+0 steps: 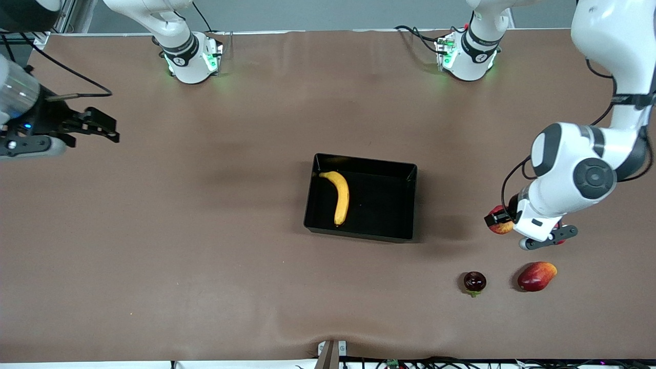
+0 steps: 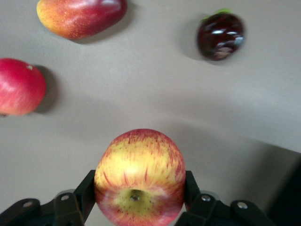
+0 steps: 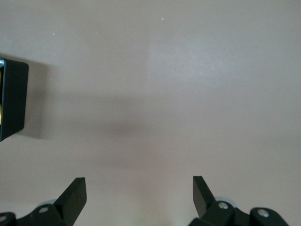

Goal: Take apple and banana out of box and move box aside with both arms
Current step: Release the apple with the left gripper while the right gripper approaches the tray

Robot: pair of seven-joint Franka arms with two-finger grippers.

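The black box [image 1: 360, 234] stands mid-table with the yellow banana [image 1: 339, 197] lying inside it along the wall toward the right arm's end. My left gripper [image 1: 505, 224] is shut on the red-and-yellow apple [image 1: 499, 228], held over the table toward the left arm's end. In the left wrist view the apple [image 2: 139, 172] fills the gap between both fingers [image 2: 85, 190]. My right gripper [image 1: 100, 128] hangs open over bare table at the right arm's end, with nothing between its fingers [image 3: 75, 195]. A corner of the box [image 3: 13, 101] shows in the right wrist view.
A red pomegranate [image 2: 19, 87] lies on the table beside the held apple, mostly hidden under the left hand in the front view. Nearer the front camera lie a red-orange mango [image 1: 536, 275] and a small dark purple fruit [image 1: 474, 281].
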